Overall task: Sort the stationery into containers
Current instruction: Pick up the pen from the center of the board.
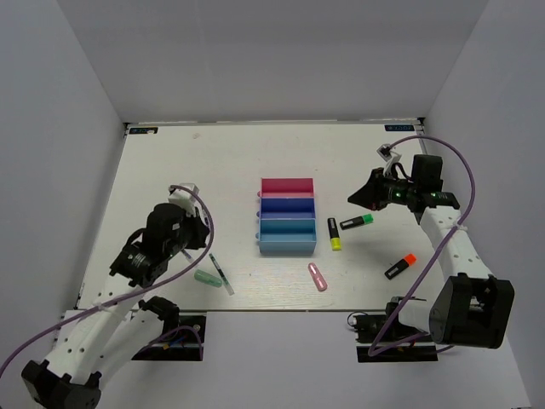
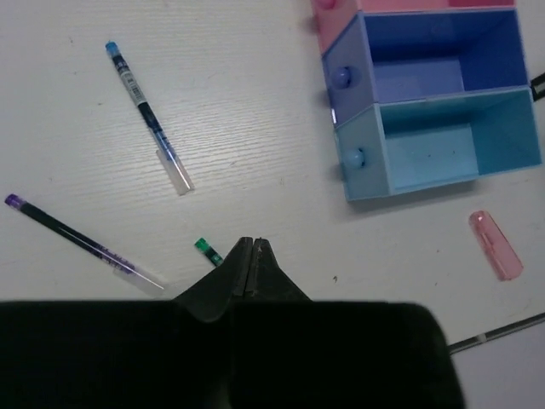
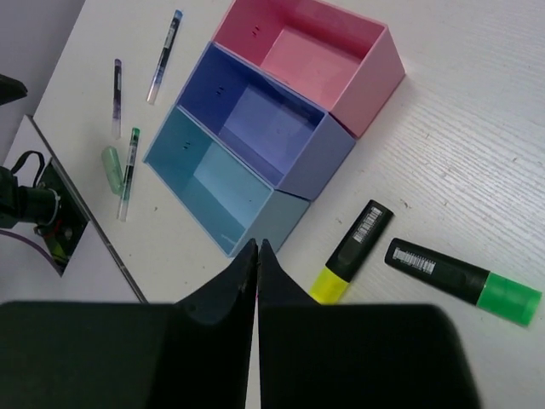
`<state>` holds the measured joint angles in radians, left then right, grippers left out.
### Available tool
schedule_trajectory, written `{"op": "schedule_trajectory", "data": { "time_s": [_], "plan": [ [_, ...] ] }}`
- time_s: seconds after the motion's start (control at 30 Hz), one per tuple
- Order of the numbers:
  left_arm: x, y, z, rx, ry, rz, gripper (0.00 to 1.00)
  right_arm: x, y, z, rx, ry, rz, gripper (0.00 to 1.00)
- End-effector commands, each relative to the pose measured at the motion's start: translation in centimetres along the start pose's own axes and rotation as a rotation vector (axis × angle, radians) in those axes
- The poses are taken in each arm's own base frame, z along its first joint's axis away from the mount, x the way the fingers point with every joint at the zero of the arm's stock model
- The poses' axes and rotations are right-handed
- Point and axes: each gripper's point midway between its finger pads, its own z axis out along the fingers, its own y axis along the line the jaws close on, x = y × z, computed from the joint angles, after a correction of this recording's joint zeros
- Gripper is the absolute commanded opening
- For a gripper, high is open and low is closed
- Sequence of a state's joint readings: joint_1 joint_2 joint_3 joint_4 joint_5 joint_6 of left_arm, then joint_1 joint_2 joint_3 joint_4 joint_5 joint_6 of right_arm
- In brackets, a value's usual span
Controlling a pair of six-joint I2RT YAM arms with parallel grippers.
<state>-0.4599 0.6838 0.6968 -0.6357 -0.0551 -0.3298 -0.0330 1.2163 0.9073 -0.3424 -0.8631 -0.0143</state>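
Observation:
Three joined trays stand mid-table, all empty: pink [image 1: 287, 181], dark blue [image 1: 287, 201], light blue [image 1: 287, 247]. To their right lie a yellow-capped highlighter [image 1: 334, 234], a green-capped one [image 1: 357, 222] and an orange-capped one [image 1: 400, 266]. A pink stick [image 1: 318, 277] lies in front of the trays. A mint stick [image 1: 207, 278] and a thin pen [image 1: 221, 274] lie front left. My left gripper [image 2: 251, 243] is shut and empty above a green-tipped pen [image 2: 207, 250]; a blue-tipped pen [image 2: 149, 115] and a purple-tipped pen [image 2: 72, 239] lie beyond it. My right gripper [image 3: 256, 247] is shut and empty above the table, near the yellow-capped highlighter [image 3: 353, 251].
White walls close in the table at the back and sides. Cables loop from both arms. A black mount with wiring [image 3: 43, 213] sits at the table's near edge by the left arm's base.

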Motion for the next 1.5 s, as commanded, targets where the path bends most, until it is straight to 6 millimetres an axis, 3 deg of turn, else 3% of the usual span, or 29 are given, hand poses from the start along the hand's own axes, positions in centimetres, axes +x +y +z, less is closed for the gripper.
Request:
{"op": "schedule_trajectory", "data": {
  "time_s": [0.0, 0.07, 0.13, 0.17, 0.23, 0.27, 0.3, 0.37, 0.43, 0.6, 0.83, 1.0, 1.33, 1.47],
  "plan": [
    [-1.0, 0.7, 0.6, -0.081, 0.005, -0.081, 0.0, 0.3, 0.3, -0.4, -0.01, 0.064, -0.012, 0.0],
    [-0.6, 1.4, 1.5, -0.147, 0.053, -0.125, 0.0, 0.5, -0.3, -0.7, 0.027, 0.078, -0.032, 0.0],
    [-0.6, 2.4, 2.1, -0.233, 0.078, -0.164, 0.47, 1.3, -1.0, -1.0, 0.085, 0.083, -0.043, 0.62],
    [-1.5, 2.9, 1.9, -0.284, 0.066, -0.189, 0.62, 1.0, -1.3, -1.0, 0.104, 0.07, -0.061, 0.9],
    [-0.8, 3.8, 3.5, -0.35, 0.144, -0.22, 0.69, 1.1, -2.1, -1.1, 0.159, 0.067, -0.068, 0.88],
    [-2.1, 3.5, 4.0, -0.33, 0.137, -0.25, 0.69, 0.9, -2.1, -1.2, 0.168, 0.066, -0.074, 0.61],
    [-1.0, 4.4, 5.7, -0.36, 0.209, -0.261, 0.66, 0.7, -2.4, -1.4, 0.189, 0.069, -0.075, 0.4],
    [-1.1, 4.1, 7.7, -0.305, 0.252, -0.275, 0.57, 0.5, -2.5, -1.6, 0.203, 0.062, -0.07, 0.09],
    [-2.1, 4.7, 9.5, -0.304, 0.268, -0.286, 0.51, 0.8, -2.4, -1.5, 0.202, 0.066, -0.069, 0.09],
    [-0.3, 6.6, 13.5, -0.37, 0.407, -0.248, 0.45, 0.9, -2.6, -1.7, 0.213, 0.069, -0.069, 0.2],
    [0.8, 7.8, 16.1, -0.411, 0.464, -0.254, 0.45, 1.1, -2.5, -1.6, 0.203, 0.079, -0.062, 0.23],
    [2.3, 8.8, 16.7, -0.439, 0.497, -0.266, 0.46, 1.3, -2.8, -1.5, 0.204, 0.09, -0.054, 0.23],
    [2.8, 9.9, 16.6, -0.471, 0.497, -0.244, 0.51, 1.7, -3.3, -1.2, 0.207, 0.109, -0.036, 0.24],
    [4.6, 10.4, 16.7, -0.486, 0.54, -0.257, 0.48, 1.6, -3.2, -1.3, 0.208, 0.106, -0.038, 0.24]
  ]
}}
